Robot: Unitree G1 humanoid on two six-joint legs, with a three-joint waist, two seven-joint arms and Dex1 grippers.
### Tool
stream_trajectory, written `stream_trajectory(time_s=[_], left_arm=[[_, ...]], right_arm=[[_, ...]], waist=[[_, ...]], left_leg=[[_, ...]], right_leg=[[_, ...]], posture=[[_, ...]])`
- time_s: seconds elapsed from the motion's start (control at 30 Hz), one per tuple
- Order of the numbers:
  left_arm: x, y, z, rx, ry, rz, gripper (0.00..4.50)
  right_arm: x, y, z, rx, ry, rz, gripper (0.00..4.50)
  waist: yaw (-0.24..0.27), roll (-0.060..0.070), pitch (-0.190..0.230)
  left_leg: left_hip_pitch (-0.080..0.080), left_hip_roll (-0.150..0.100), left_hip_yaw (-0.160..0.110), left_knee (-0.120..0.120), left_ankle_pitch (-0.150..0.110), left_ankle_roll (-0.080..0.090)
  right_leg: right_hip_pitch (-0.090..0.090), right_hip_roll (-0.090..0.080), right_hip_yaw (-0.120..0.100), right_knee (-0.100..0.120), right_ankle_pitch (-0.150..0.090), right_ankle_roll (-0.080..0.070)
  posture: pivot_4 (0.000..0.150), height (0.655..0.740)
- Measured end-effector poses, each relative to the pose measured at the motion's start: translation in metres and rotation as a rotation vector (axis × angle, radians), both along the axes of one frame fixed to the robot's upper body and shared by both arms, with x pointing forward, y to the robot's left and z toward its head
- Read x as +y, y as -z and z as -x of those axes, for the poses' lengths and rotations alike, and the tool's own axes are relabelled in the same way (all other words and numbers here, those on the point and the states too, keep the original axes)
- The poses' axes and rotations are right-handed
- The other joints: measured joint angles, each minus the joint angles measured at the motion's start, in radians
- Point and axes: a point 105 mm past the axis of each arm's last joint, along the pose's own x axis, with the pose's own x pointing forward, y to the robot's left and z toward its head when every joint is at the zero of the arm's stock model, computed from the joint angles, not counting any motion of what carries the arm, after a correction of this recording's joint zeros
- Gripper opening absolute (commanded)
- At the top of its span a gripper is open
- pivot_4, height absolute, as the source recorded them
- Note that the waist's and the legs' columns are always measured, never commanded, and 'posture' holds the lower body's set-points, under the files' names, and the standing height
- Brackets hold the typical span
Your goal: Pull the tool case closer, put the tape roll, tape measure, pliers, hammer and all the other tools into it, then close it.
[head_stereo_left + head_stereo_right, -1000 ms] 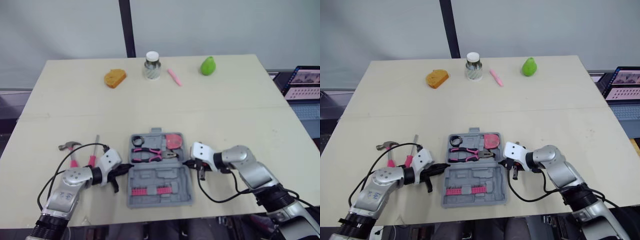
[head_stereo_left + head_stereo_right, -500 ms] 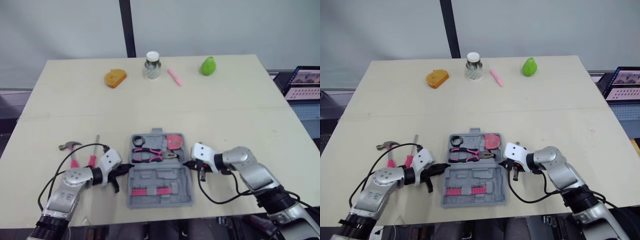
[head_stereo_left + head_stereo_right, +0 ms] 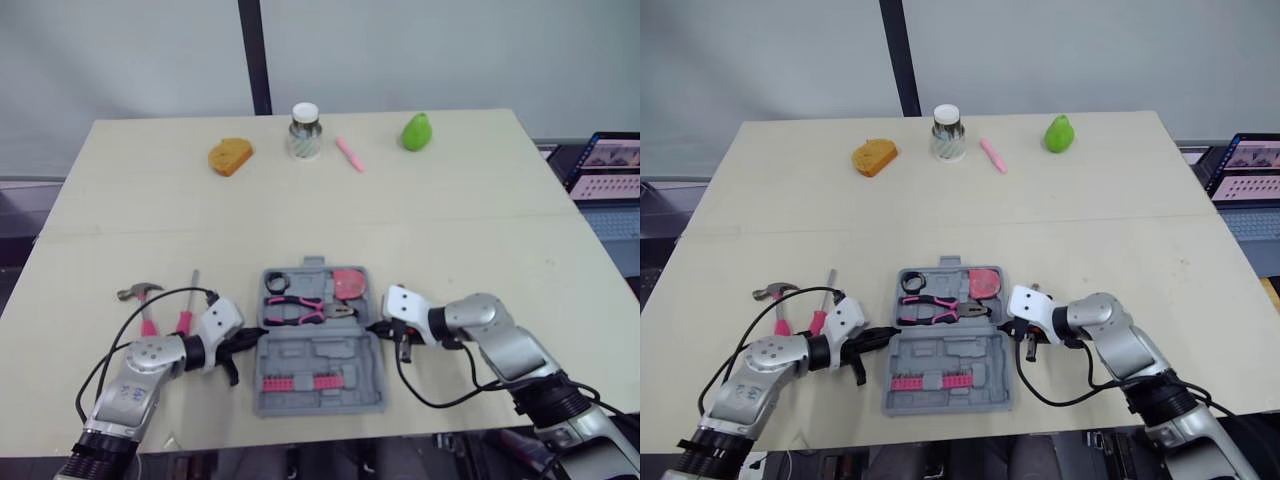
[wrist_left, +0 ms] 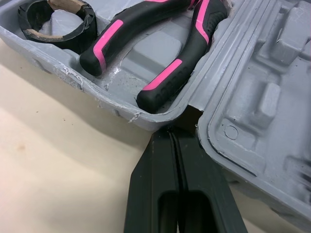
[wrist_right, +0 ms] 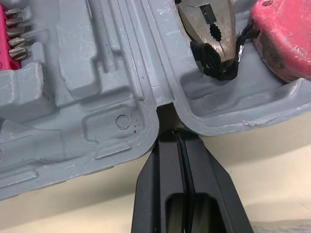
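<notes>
Open case (image 3: 320, 352) sits at front-centre of table (image 3: 300, 220), between both grippers, so the pull looks done or nearly.

In its far half: tape roll (image 3: 276, 282), pliers (image 3: 305, 309), pink tape measure (image 3: 349, 283). Near half holds a row of bits (image 3: 297, 382); other slots bare.

Left to do: hammer (image 3: 143, 300) & screwdriver (image 3: 188, 308) lie on table just left of case, by L arm; then close it. Approx halfway, I'd judge.

L gripper (image 4: 174, 133): fingers pressed together, nothing between, tips at hinge notch on case's left side. R gripper (image 5: 176, 133): same, at right notch.

Case is grey moulded plastic, both halves flat, w/ shaped recesses; rim by tape roll looks scuffed. Pliers are black w/ pink grips, a black cord (image 5: 218, 68) over the nose.
</notes>
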Motion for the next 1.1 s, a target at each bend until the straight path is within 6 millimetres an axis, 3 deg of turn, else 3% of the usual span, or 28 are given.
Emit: stream_trajectory(time_s=[0.27, 0.43, 0.63, 0.73, 0.87, 0.97, 1.1], left_arm=[[0.004, 0.000, 0.002, -0.001, -0.004, -0.004, 0.05], [0.021, -0.002, 0.014, 0.032, -0.038, -0.008, 0.05], [0.049, -0.038, 0.025, 0.018, -0.154, 0.088, 0.05], [0.080, -0.053, 0.032, -0.003, -0.276, 0.095, 0.91], [0.131, -0.058, 0.056, 0.004, -0.479, 0.072, 2.97], [0.164, -0.059, 0.074, 0.005, -0.611, 0.054, 4.49], [0.201, -0.059, 0.094, -0.045, -0.777, 0.040, 4.49]], right_arm=[[-0.002, 0.000, 0.002, 0.010, 0.003, -0.014, 0.01], [-0.022, -0.010, 0.006, 0.040, 0.056, -0.063, 0.01], [-0.054, -0.041, 0.004, 0.087, 0.198, -0.290, 0.01], [-0.086, -0.056, 0.001, 0.086, 0.304, -0.357, 0.94], [-0.149, -0.064, 0.000, 0.068, 0.513, -0.366, 2.95], [-0.183, -0.058, 0.004, 0.062, 0.624, -0.352, 4.47], [-0.210, -0.048, 0.006, 0.041, 0.741, -0.350, 4.47]], waist=[[-0.004, 0.000, 0.000], [-0.008, 0.000, 0.000], [-0.006, 0.000, 0.000], [-0.005, 0.001, 0.001], [-0.006, 0.001, 0.001], [-0.007, 0.001, 0.001], [-0.008, 0.001, 0.001]], left_leg=[[0.000, 0.000, 0.000, -0.001, 0.000, 0.000], [0.000, 0.001, 0.000, -0.001, 0.000, 0.000], [-0.001, 0.002, 0.000, -0.001, -0.001, 0.000], [-0.001, 0.001, 0.000, -0.001, -0.001, 0.001], [-0.001, 0.001, 0.001, -0.001, -0.002, 0.001], [0.000, 0.002, 0.002, -0.002, -0.002, 0.001], [0.000, 0.002, 0.002, -0.002, -0.004, 0.000]], right_leg=[[0.000, 0.000, 0.000, 0.000, 0.000, 0.000], [0.000, 0.000, 0.000, -0.002, 0.000, 0.000], [0.000, 0.000, 0.000, -0.003, 0.000, 0.000], [0.001, 0.000, 0.000, -0.004, 0.000, 0.000], [0.001, 0.000, -0.001, -0.005, 0.000, 0.000], [0.001, 0.000, 0.000, -0.006, 0.000, 0.000], [0.000, -0.001, 0.000, -0.009, 0.000, 0.000]], posture=[[0.150, 0.7400], [0.150, 0.7400], [0.150, 0.7400], [0.150, 0.7400], [0.150, 0.7400], [0.150, 0.7400], [0.150, 0.7400]])
